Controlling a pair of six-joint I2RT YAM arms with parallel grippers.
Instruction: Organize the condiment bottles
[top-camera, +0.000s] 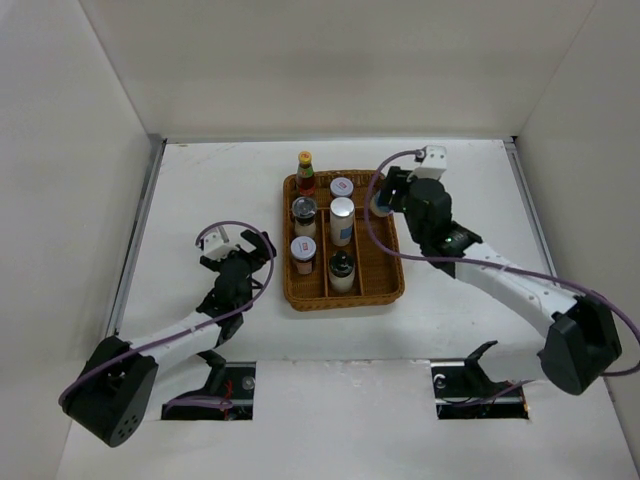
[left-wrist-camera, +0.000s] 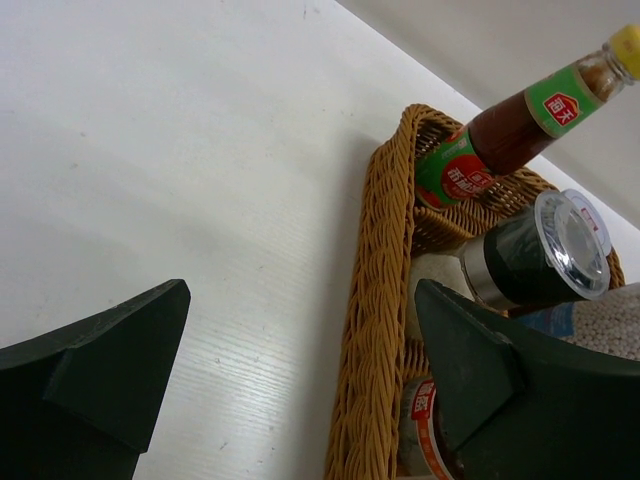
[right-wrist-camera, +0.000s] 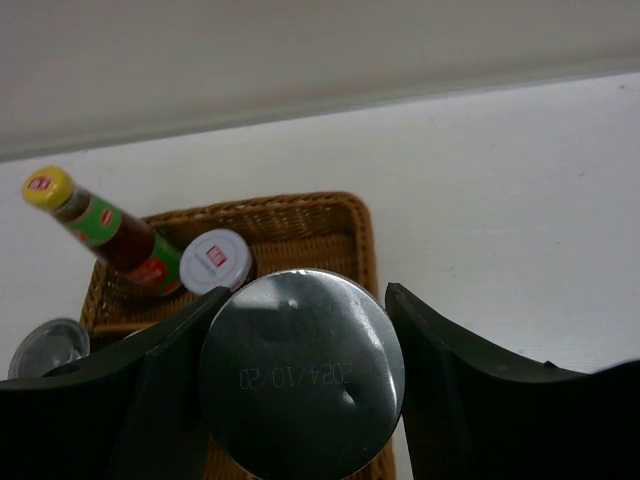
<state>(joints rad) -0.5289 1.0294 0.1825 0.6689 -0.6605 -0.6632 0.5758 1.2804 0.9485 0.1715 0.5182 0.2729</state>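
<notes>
Only the silver end of the can (right-wrist-camera: 300, 375) shows, its length pointing at the wrist camera. The right gripper (right-wrist-camera: 305, 330) clamps it over the basket's (top-camera: 345, 301) right compartment. The left gripper (left-wrist-camera: 302, 300) gapes wide, empty.

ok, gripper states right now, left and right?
Left gripper: open, holding nothing.
Right gripper: closed on the silver-capped white cylinder with a blue band.
</notes>
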